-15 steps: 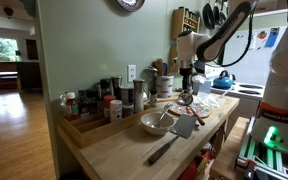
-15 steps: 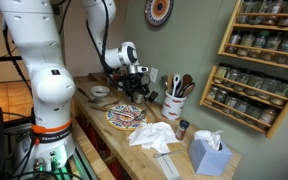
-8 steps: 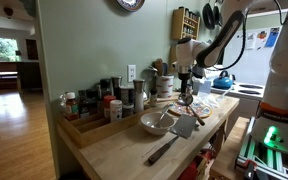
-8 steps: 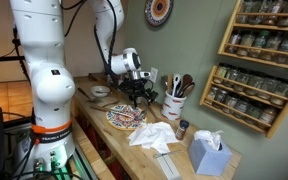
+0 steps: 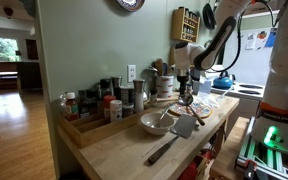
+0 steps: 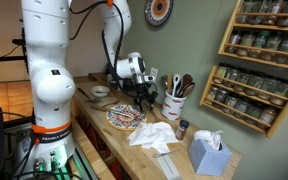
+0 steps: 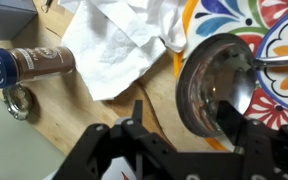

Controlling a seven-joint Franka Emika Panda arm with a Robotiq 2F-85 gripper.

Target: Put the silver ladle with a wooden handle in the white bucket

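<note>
Your gripper [image 7: 184, 128] is hanging low over the painted plate [image 7: 224, 18], its jaws standing some way apart on either side of the near rim of the bowl of the silver ladle with a wooden handle [image 7: 212, 92] — whether they are actually pinching the metal I cannot tell from the wrist view. The ladle is sitting over the plate, its shaft running off towards the right edge of that view; the wooden part is out of sight. The white bucket [image 6: 172, 106] is standing just past the plate near the wall, with other tools [image 6: 182, 84] crowding its mouth.

As I judge it, you are securing the ladle: be making sure the hold is firm before raising it, since a shiny curved bowl is liable to slip or swivel. Then be lifting clear of the plate and aiming for a gap among those tools — not on top of them.

Against a second ago, in an exterior view the gripper [image 6: 142, 97] is sitting lower and nearer the bucket, and the arm is standing more upright; plate and bucket are lying as they were
</note>
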